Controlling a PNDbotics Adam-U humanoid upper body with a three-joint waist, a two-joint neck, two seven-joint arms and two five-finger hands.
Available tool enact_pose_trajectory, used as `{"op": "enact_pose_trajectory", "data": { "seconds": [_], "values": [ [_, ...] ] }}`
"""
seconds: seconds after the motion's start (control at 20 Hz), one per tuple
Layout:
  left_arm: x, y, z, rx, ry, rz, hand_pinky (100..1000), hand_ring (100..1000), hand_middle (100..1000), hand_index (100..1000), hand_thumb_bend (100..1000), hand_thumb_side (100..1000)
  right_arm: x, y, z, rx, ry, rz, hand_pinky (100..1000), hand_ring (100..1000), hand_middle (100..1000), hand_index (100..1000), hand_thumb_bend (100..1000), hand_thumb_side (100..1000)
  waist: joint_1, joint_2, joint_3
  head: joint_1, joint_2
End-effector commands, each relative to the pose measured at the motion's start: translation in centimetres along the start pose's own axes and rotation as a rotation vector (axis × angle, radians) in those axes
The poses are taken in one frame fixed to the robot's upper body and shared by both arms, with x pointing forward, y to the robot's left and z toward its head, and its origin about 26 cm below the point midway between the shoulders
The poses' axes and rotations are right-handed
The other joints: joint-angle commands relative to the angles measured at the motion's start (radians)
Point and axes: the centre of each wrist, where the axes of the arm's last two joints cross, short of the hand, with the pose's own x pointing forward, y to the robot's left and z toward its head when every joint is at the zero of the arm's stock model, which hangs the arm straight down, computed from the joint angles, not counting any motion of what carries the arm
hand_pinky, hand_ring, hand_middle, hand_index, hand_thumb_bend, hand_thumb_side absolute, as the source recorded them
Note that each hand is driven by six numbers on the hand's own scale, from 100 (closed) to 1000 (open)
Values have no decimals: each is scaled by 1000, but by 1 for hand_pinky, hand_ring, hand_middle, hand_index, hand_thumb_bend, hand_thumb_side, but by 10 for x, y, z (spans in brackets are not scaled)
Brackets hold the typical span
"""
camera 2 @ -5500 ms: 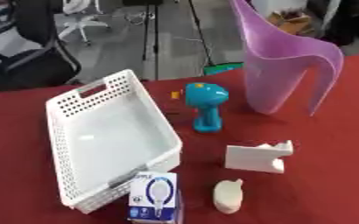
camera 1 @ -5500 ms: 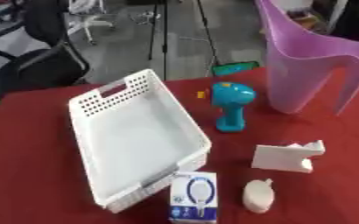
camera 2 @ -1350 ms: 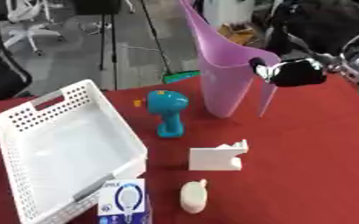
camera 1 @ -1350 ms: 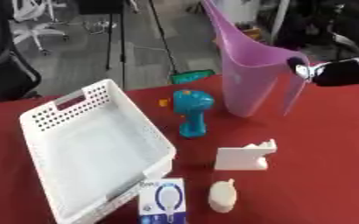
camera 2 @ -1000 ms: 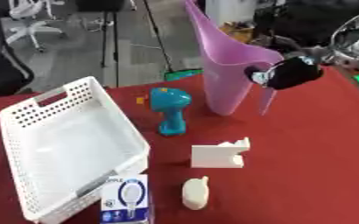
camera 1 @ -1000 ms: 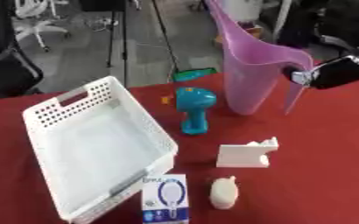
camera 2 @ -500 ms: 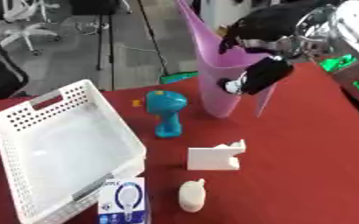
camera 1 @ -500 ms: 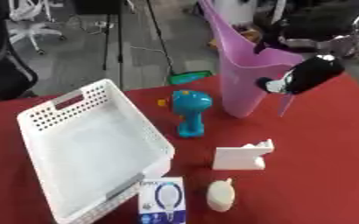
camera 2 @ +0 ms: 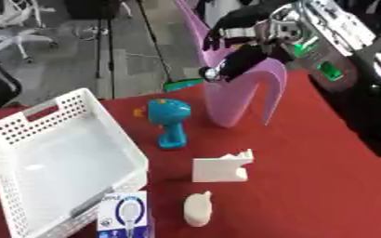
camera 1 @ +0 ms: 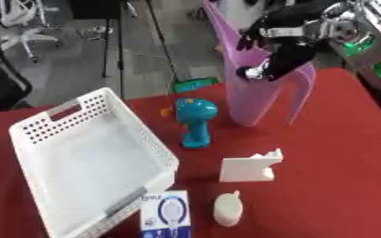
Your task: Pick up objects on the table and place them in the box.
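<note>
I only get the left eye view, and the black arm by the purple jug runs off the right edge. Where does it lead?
Observer: In the right eye view, the right arm extends rightward from the right hand, then runs down along that picture's right edge.
Visitor: What lies to the right of the jug?
Observer: Right of the purple jug, that view shows a wider stretch of the red table, with cloth reaching as far as the dark arm.

White box [camera 1: 80, 158], teal toy [camera 1: 193, 121], purple pitcher [camera 1: 255, 100], red table [camera 1: 340, 176], seemingly cream bottle [camera 1: 227, 209]
</note>
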Motion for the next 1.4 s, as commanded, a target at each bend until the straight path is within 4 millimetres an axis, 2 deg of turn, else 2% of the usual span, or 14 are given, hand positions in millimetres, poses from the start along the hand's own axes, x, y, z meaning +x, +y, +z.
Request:
{"op": "enact_pose_trajectory", "data": {
  "seconds": [0.05,0.45,0.65,1.0,1.4],
  "values": [
    [5,1,-11,-8,-41,2,852,911,831,915,100,1000,-9,-8,-8,-5,52,-46,819,816,827,932,357,784,-2,-19,0,-10,-10],
    [5,1,-10,-2,-40,-3,852,908,820,898,100,1000,-22,-4,-36,49,105,-156,829,848,836,925,394,781,-6,-20,-7,-18,-10],
    [5,1,-10,-1,-41,-4,852,907,817,893,100,1000,-28,0,-45,73,133,-187,835,870,839,927,426,811,-9,-24,-13,-18,-5],
    [5,2,-10,9,-41,-7,851,907,813,887,100,1000,-35,12,-73,140,186,-277,859,890,844,930,431,808,-15,-35,-30,-6,11],
    [5,0,-9,18,-38,-2,850,904,809,880,100,1000,-38,17,-87,166,212,-317,877,903,845,928,432,808,-18,-37,-27,-6,0]
  ]
}}
